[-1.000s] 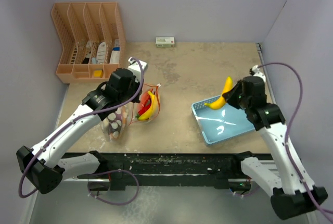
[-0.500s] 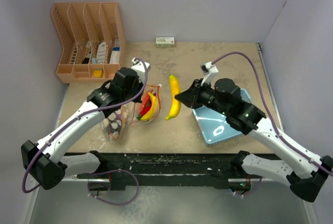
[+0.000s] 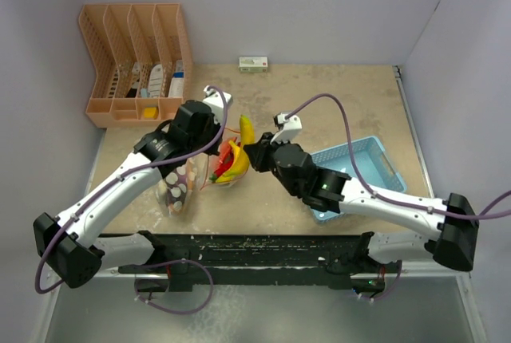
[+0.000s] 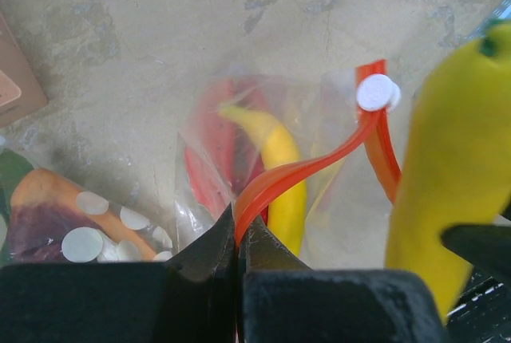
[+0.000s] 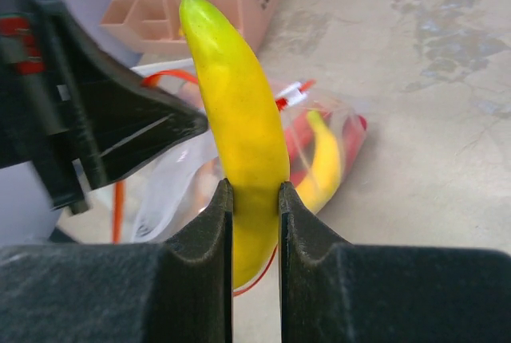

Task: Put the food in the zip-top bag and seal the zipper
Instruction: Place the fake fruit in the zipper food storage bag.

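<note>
Across tabletop [image 3: 319,112], brought banana [image 5: 239,120] clamped in right gripper [image 5: 254,191] from basket [image 3: 361,146] to mouth of zip-top bag [image 3: 177,191], zipper [image 4: 307,166] pinched tight by left gripper [image 4: 238,227], ready for insertion.

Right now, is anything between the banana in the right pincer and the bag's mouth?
Nothing visible. The banana, clamped in the right pincer, hangs just beside the red strip of the bag, which the left pincer pinches and holds up.

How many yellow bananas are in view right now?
2. One banana is held in the right gripper near the zip-top bag's mouth; the second banana lies inside the bag beside red chilies. Others may be hidden.
</note>
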Action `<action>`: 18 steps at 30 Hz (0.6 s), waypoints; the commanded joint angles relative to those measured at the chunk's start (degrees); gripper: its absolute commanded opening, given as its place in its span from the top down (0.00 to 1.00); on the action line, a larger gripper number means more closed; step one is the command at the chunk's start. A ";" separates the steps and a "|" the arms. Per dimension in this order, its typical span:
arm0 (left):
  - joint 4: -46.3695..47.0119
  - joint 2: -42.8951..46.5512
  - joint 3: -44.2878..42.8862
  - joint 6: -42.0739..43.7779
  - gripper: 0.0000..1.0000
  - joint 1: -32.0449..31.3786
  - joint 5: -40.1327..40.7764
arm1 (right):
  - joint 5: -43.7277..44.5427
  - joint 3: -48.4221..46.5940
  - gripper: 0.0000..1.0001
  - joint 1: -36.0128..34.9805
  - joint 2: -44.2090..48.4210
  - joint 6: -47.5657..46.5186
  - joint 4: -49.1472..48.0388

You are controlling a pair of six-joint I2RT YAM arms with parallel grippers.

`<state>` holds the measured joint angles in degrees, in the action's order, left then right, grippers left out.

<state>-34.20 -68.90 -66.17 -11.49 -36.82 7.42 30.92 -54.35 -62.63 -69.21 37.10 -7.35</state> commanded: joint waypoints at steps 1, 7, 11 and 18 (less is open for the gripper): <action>1.14 0.44 -3.67 -1.04 1.00 -0.14 -0.65 | 13.75 0.36 1.00 -2.27 -2.78 -0.04 -11.17; 0.81 0.44 -3.55 -1.08 1.00 -0.09 -0.82 | 23.08 -2.47 1.00 -6.15 -7.90 -2.23 -13.81; 1.14 0.26 -3.52 -1.25 1.00 -0.10 -1.08 | 27.81 -7.83 1.00 -10.58 -13.90 -3.47 -10.53; 1.14 0.47 -3.47 -0.73 1.00 -0.07 -0.66 | 28.54 -12.67 0.88 -14.89 -18.02 4.47 3.32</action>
<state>-35.86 -68.90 -67.07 -11.51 -36.80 7.25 56.99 -63.31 -76.12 -87.44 36.42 -11.51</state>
